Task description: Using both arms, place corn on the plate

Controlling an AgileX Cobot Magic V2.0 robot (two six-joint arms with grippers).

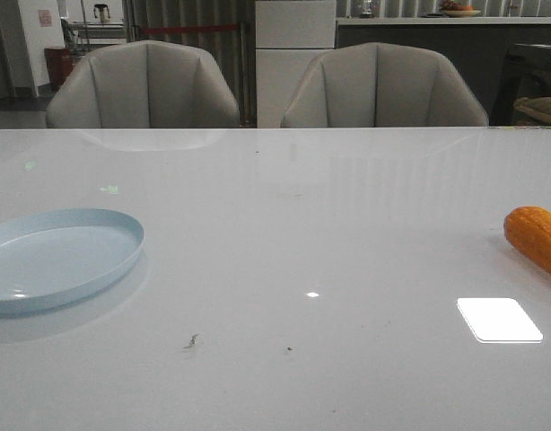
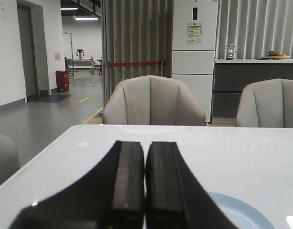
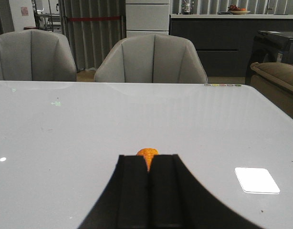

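The orange corn [image 1: 537, 235] lies on the white table at the far right of the front view, partly cut off by the frame edge. The pale blue plate [image 1: 51, 256] sits on the table at the far left. Neither gripper shows in the front view. In the left wrist view my left gripper [image 2: 145, 143] is shut and empty, with part of the plate [image 2: 242, 212] just beyond its right finger. In the right wrist view my right gripper [image 3: 149, 156] is shut and empty, and the tip of the corn [image 3: 147, 152] shows just beyond the fingertips.
Two grey chairs [image 1: 145, 85] [image 1: 383, 88] stand behind the table's far edge. A bright light reflection [image 1: 498, 320] lies on the table near the corn. A few small dark specks [image 1: 192, 341] mark the front middle. The table's right edge [image 3: 275, 109] shows in the right wrist view.
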